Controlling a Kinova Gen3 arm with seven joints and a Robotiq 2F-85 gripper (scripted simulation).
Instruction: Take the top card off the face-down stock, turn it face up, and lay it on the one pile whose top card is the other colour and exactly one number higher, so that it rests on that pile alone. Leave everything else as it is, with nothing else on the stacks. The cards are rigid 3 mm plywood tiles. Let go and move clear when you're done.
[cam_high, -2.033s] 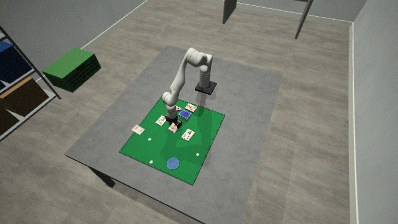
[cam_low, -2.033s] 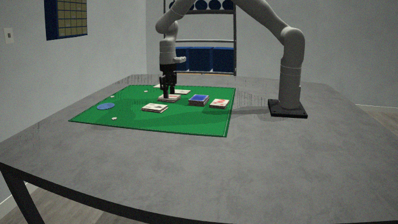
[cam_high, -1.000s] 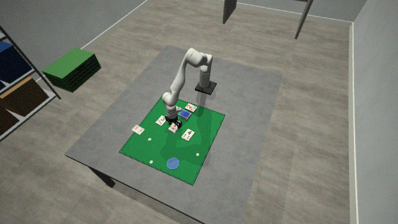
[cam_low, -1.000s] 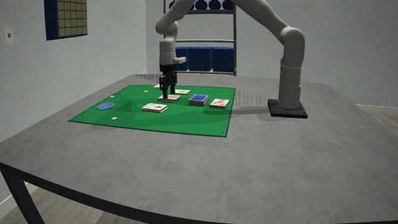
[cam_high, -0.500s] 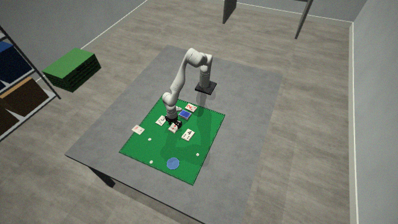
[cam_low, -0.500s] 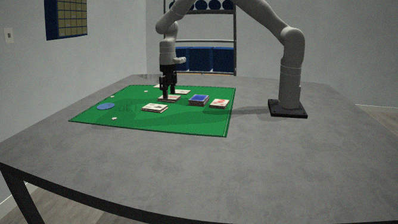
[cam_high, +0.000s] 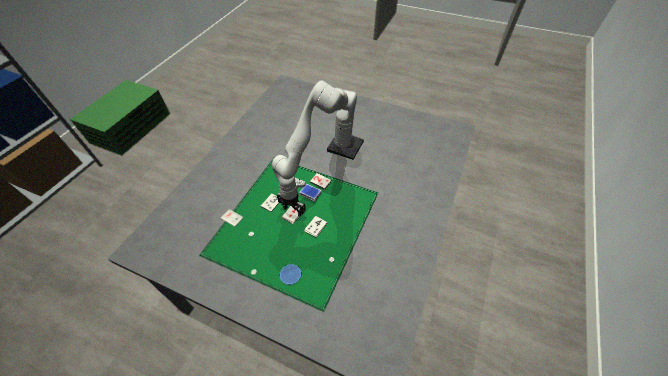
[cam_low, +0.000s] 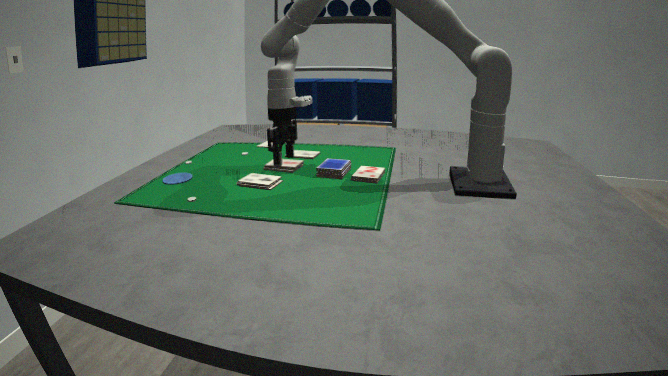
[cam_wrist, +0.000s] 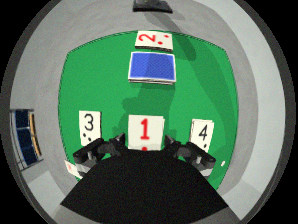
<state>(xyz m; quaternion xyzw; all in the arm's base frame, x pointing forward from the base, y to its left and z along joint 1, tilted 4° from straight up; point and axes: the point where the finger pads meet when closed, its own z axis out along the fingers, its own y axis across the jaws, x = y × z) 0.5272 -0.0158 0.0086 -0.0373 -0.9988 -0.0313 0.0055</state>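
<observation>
White arm reaches straight down, end effector (cam_low: 282, 151) spread over red 1 card (cam_wrist: 145, 131).

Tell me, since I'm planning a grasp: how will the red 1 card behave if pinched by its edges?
The red 1 card looks flat and thin, so it should stay stiff. Its low edges offer little grip and may slip. It lies on a pile, so the open claw could nudge the cards beneath.

Even, soft light; faint shadows; wrist view strongly fisheye-distorted, slightly blurry.
</observation>
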